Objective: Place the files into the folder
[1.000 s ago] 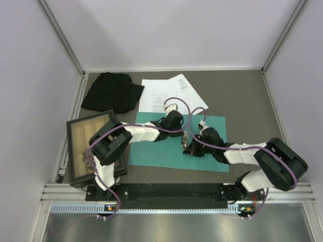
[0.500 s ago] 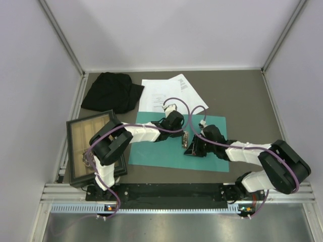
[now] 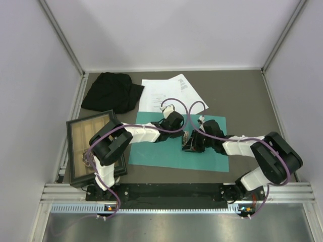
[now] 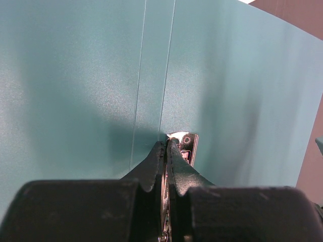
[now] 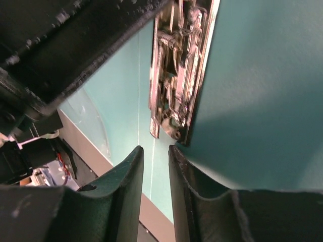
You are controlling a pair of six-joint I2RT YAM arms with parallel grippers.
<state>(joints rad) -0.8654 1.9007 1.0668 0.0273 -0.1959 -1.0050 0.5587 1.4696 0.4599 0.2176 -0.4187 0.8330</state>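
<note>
The teal folder lies open and flat on the table, with a metal clip along its middle fold. The white files lie behind it, partly overlapped. My left gripper comes in from the left and is shut on the far end of the metal clip, which sticks out between its fingertips. My right gripper reaches in from the right, low over the folder. Its jaws stand a little apart with nothing between them, just short of the clip.
A black cloth is bunched at the back left. A dark-framed wooden tray sits at the left edge beside the left arm. Pale walls close in the table on three sides. Both forearms cross over the folder.
My right gripper has opened from shut and slid slightly back and left along the folder. My left gripper has closed the last bit onto the clip.
</note>
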